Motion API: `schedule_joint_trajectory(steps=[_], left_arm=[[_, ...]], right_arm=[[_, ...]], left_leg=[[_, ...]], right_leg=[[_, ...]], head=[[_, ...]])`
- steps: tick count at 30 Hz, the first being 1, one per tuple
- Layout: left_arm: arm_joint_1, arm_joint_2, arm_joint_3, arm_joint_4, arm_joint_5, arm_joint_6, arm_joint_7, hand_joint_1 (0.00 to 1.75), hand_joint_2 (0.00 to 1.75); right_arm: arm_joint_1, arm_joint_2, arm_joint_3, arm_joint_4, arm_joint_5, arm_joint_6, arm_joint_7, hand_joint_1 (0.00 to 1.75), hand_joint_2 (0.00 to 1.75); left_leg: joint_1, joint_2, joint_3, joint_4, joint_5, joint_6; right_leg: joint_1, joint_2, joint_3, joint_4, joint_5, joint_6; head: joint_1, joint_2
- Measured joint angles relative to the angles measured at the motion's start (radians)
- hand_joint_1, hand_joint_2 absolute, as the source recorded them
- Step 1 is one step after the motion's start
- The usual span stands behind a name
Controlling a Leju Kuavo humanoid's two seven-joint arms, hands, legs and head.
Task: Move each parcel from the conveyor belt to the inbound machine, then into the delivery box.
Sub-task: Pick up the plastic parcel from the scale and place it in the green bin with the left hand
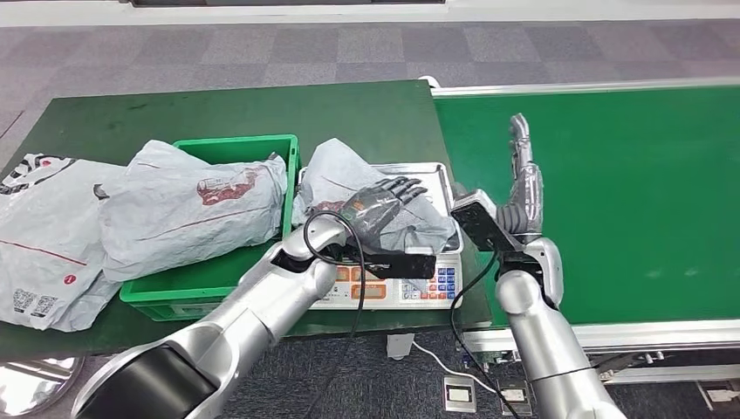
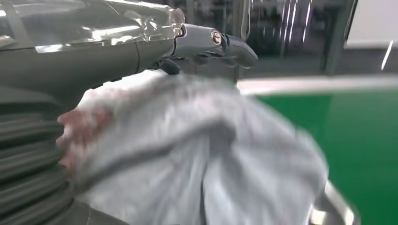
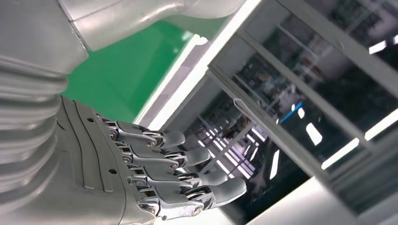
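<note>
A crumpled grey parcel point(image 1: 340, 179) lies on the inbound machine, a steel-topped scale point(image 1: 436, 279) with a keypad front. My left hand point(image 1: 384, 205) lies on top of this parcel with its fingers stretched out and apart. In the left wrist view the parcel point(image 2: 197, 154) is blurred just beneath the fingers. My right hand point(image 1: 524, 188) stands upright at the left edge of the green conveyor belt point(image 1: 628, 192), fingers straight and holding nothing; the right wrist view also shows this hand point(image 3: 141, 173) empty. The green delivery box point(image 1: 244, 148) holds another grey parcel point(image 1: 192, 205).
A further grey parcel point(image 1: 44, 227) lies on the dark green table left of the box. The belt surface carries no parcels in the head view. Cables hang below the scale at the table's front edge.
</note>
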Motion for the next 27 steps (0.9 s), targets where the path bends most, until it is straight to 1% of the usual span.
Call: schedule_joint_trajectory(steps=[5,8,12,16,17,20,21,27], left_arm=[[0.020,-0.001,-0.070,0.031,-0.036,-0.085,0.017,0.00,1.75],[0.035,-0.001,-0.122,0.044,-0.028,-0.133,0.043,0.00,1.75],[0.042,-0.001,-0.184,0.055,-0.005,-0.145,0.072,0.00,1.75],[0.042,-0.001,-0.230,0.063,0.006,-0.168,0.105,0.00,1.75],[0.041,-0.001,-0.245,0.065,0.006,-0.176,0.114,0.09,1.75],[0.038,-0.002,-0.281,0.068,0.005,-0.184,0.127,1.40,1.75],[0.037,-0.002,-0.289,0.069,0.005,-0.184,0.128,1.75,1.75],[0.030,-0.004,-0.307,0.071,0.028,-0.143,0.148,1.75,1.75]], right_arm=[[0.017,-0.012,-0.058,-0.043,-0.050,0.002,-0.023,0.00,1.75],[0.024,-0.021,-0.090,-0.050,-0.085,0.010,-0.047,0.00,1.75],[0.036,-0.027,-0.118,-0.058,-0.104,0.020,-0.059,0.00,1.75],[0.041,-0.030,-0.122,-0.070,-0.115,0.025,-0.062,0.00,1.75],[0.042,-0.030,-0.122,-0.073,-0.116,0.027,-0.062,0.00,1.75],[0.043,-0.031,-0.122,-0.083,-0.117,0.028,-0.063,0.00,1.75],[0.044,-0.031,-0.122,-0.085,-0.117,0.028,-0.064,0.00,1.75],[0.070,-0.031,-0.122,-0.120,-0.117,0.026,-0.074,0.00,1.75]], left_leg=[[0.000,0.000,0.000,0.000,0.000,0.000],[0.000,0.000,0.000,0.000,0.000,0.001],[0.000,0.000,0.001,0.000,-0.001,0.001],[0.000,0.000,0.003,0.000,-0.001,0.001],[0.000,0.000,0.004,0.000,-0.001,0.001],[0.000,0.000,0.006,0.000,-0.001,0.001],[0.000,0.000,0.006,0.000,-0.001,0.001],[0.000,0.000,0.007,0.000,-0.001,0.001]], right_leg=[[0.000,0.000,0.000,0.000,0.000,0.000],[0.000,0.000,0.001,0.000,0.000,0.000],[0.000,0.000,0.002,-0.001,-0.001,0.001],[0.000,0.000,0.005,-0.001,-0.001,0.001],[0.000,0.000,0.005,-0.001,-0.001,0.001],[0.000,0.000,0.007,-0.001,-0.001,0.001],[0.000,0.000,0.007,-0.001,-0.001,0.001],[0.000,0.000,0.009,-0.001,-0.001,0.001]], head=[[0.000,0.000],[0.000,0.000],[0.000,0.000],[0.000,0.000],[0.000,0.000],[0.000,0.000],[0.000,0.000],[0.000,0.000]])
